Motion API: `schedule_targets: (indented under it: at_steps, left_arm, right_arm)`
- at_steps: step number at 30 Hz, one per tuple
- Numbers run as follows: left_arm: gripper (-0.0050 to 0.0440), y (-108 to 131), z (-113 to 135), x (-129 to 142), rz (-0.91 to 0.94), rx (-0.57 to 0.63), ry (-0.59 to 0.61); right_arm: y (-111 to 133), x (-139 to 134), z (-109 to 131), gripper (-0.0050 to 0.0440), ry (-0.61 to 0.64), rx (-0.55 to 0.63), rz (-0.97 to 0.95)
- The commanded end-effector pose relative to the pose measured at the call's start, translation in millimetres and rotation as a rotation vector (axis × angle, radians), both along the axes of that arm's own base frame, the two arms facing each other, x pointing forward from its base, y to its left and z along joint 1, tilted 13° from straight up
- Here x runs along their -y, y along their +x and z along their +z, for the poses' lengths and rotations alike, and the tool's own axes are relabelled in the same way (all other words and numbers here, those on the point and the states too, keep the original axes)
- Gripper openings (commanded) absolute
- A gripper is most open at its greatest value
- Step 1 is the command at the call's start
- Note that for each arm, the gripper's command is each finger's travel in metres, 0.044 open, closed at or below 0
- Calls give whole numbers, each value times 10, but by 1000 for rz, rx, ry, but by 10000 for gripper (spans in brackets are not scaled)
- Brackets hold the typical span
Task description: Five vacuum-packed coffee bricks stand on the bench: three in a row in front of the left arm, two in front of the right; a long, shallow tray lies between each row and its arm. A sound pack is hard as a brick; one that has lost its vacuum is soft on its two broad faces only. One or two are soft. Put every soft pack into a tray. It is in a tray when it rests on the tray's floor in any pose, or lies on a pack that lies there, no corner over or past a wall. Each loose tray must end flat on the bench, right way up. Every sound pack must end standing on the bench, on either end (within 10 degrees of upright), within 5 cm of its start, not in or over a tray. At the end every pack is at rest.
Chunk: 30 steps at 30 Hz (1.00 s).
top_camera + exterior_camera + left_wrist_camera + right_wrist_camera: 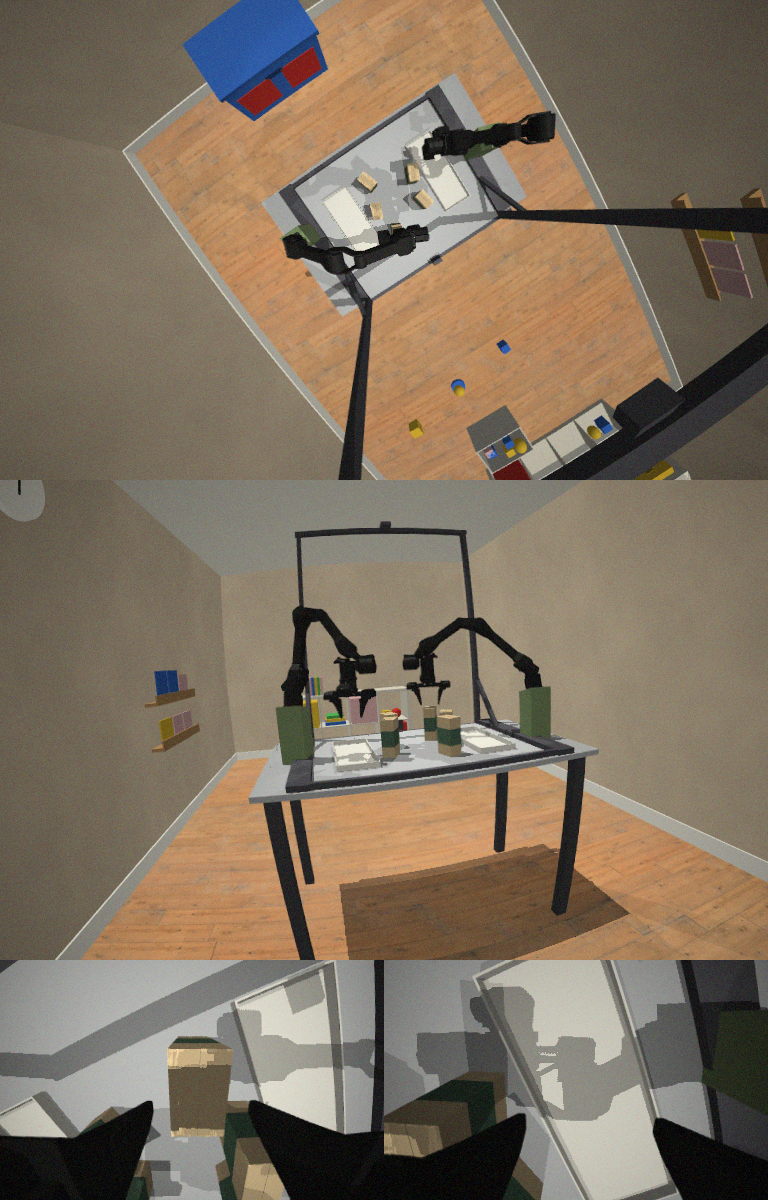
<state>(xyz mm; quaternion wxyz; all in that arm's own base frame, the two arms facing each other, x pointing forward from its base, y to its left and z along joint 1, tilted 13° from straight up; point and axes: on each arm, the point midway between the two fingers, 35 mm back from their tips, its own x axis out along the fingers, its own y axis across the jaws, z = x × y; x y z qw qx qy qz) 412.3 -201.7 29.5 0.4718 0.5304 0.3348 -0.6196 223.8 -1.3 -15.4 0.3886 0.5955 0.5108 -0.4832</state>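
Several tan coffee packs with dark green bands stand upright. In the left arm's row are one pack (pixel 367 181) (pixel 449 734), a middle pack (pixel 376 211) (pixel 430 724) and a third pack (pixel 395 226) (pixel 200 1095). In the right arm's row are one pack (pixel 412 172) (pixel 389 735) and another pack (pixel 423 199). The left tray (pixel 351 217) (pixel 489 742) (pixel 300 1105) and right tray (pixel 453 192) (pixel 353 754) (pixel 624 1145) hold no pack. My left gripper (pixel 428 703) (pixel 201 1106) is open above the third pack. My right gripper (pixel 351 714) (pixel 590 1123) is open and empty above the right tray.
In the right wrist view, a pack (pixel 414 1140) stands close to the left finger's side. Other packs crowd the left wrist view's lower part. A dark frame (pixel 353 144) edges the bench, and gantry posts (pixel 472 666) rise at its rear side.
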Motion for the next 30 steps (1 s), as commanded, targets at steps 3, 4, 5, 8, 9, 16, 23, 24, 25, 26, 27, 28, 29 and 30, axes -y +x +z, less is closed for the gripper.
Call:
schedule_targets:
  at_steps: [3, 4, 5, 8, 9, 16, 23, 24, 25, 26, 27, 28, 29, 30]
  left_arm:
    - [365, 38, 140, 10, -4, 32, -13]
    - [365, 38, 140, 10, -4, 32, -13]
    - [365, 38, 140, 10, -4, 32, -13]
    - [365, -129, 139, 21, -4, 31, -13]
    - [365, -212, 138, 26, -4, 31, -13]
    - [365, -629, 136, 54, -4, 28, -13]
    - [365, -1214, 135, 93, -4, 25, -14]
    - [365, -1297, 135, 99, -4, 25, -14]
    - [365, -1381, 136, 105, -4, 24, -14]
    - [365, -1465, 136, 110, -4, 24, -14]
    - [365, -1548, 136, 116, -4, 23, -14]
    - [365, -1593, 137, 119, -4, 23, -14]
    - [365, -1593, 137, 119, -4, 23, -14]
    - [365, -1593, 137, 119, -4, 23, -14]
  right_arm:
    - [41, 10, 37, 366, -4, 21, 3]
    - [41, 10, 37, 366, -4, 21, 3]
    - [41, 10, 37, 366, -4, 21, 3]
    - [41, 10, 37, 366, -4, 21, 3]
    - [41, 10, 37, 366, -4, 21, 3]
    - [41, 10, 37, 366, -4, 21, 3]
    - [41, 10, 37, 366, -4, 21, 3]
    - [41, 10, 37, 366, -4, 21, 3]
    - [41, 10, 37, 366, -4, 21, 3]
    - [41, 10, 37, 366, -4, 21, 3]
    - [41, 10, 37, 366, -4, 21, 3]
    - [41, 10, 37, 366, -4, 21, 3]
    - [41, 10, 37, 366, -4, 21, 3]
    - [41, 10, 37, 366, -4, 21, 3]
